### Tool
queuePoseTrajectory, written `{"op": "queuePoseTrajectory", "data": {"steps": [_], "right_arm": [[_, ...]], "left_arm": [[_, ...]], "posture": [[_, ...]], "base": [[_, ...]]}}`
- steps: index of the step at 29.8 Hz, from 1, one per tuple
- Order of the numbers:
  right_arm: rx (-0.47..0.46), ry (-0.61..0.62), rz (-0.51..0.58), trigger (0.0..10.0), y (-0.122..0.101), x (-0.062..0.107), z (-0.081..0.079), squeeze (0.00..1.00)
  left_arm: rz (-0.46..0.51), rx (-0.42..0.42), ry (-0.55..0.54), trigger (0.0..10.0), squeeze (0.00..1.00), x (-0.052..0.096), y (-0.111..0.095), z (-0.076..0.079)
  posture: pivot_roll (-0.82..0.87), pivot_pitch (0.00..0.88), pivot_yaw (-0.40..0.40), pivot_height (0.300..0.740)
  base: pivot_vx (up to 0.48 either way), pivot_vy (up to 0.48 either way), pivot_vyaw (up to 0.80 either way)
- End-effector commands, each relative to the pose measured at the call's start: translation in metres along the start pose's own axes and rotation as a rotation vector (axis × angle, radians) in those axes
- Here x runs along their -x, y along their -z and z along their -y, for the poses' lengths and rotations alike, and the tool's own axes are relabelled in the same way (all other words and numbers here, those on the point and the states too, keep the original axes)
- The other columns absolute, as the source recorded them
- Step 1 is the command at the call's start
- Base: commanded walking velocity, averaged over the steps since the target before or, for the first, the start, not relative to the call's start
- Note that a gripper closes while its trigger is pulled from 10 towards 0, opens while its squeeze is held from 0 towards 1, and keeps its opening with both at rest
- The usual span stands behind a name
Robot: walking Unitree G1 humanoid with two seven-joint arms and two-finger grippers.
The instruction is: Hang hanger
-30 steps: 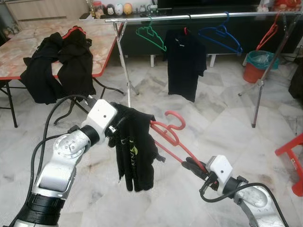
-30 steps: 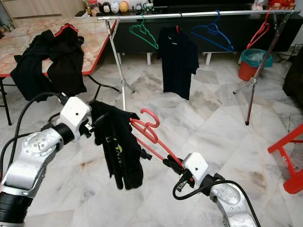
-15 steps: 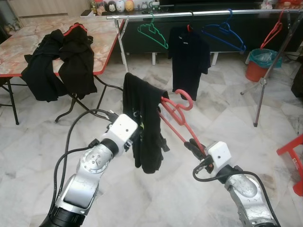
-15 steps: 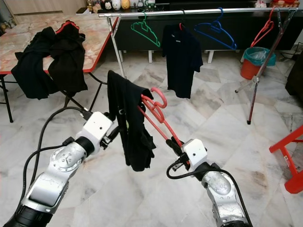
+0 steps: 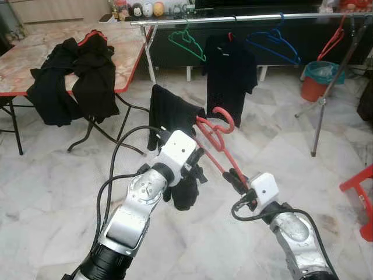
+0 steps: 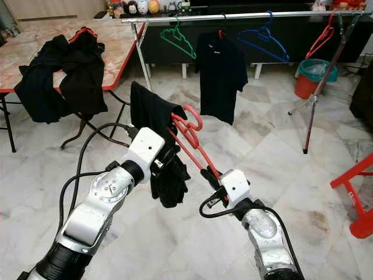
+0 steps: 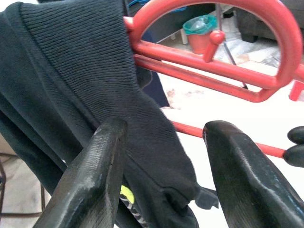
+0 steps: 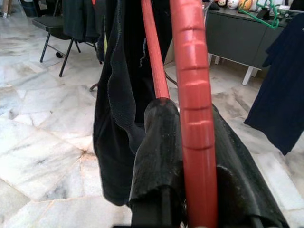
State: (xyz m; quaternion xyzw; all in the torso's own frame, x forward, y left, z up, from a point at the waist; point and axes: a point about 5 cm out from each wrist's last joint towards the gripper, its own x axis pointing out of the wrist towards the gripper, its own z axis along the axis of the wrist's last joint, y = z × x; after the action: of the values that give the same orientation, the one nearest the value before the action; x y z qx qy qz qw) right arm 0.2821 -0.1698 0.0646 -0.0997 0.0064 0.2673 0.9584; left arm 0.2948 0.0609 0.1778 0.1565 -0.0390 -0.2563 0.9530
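At centre before me, my right gripper (image 5: 236, 177) clamping the red hanger (image 5: 215, 139), my left gripper (image 7: 166, 156) spread wide around the black garment (image 5: 172, 116) at nine o'clock of the hook.

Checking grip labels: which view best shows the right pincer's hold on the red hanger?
Right wrist view: the red hanger sits clamped between the black fingers, close up. Both eye views show the right pincer holding its lower end, small. Left wrist view shows its hook.
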Motion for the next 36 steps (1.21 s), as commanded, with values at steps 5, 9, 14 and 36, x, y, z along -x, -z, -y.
{"op": "queuePoseTrajectory", "data": {"steps": [5,9,14,36], "right_arm": [[0.009,0.006,0.053,10.0,-0.008,-0.006,0.001,0.0],[0.01,0.012,0.054,10.0,-0.008,-0.006,0.001,0.0],[0.009,0.008,0.053,10.0,-0.007,-0.005,0.001,0.0],[0.014,0.006,0.063,10.0,-0.009,-0.009,0.002,0.0]], "left_arm": [[-0.009,0.009,-0.141,10.0,0.0,-0.006,-0.007,-0.016],[0.011,0.022,-0.234,10.0,0.0,-0.009,-0.013,-0.027],[0.004,0.03,-0.268,10.0,0.0,-0.012,-0.015,-0.029],[-0.062,0.015,-0.197,10.0,0.0,-0.018,-0.008,-0.004]], "posture": [[0.01,0.021,0.085,0.74],[0.01,0.021,0.083,0.74],[0.01,0.02,0.083,0.74],[0.01,0.019,0.081,0.74]], "base": [[0.0,0.0,0.0],[0.0,0.0,0.0],[0.0,0.0,0.0],[0.0,0.0,0.0]]}}
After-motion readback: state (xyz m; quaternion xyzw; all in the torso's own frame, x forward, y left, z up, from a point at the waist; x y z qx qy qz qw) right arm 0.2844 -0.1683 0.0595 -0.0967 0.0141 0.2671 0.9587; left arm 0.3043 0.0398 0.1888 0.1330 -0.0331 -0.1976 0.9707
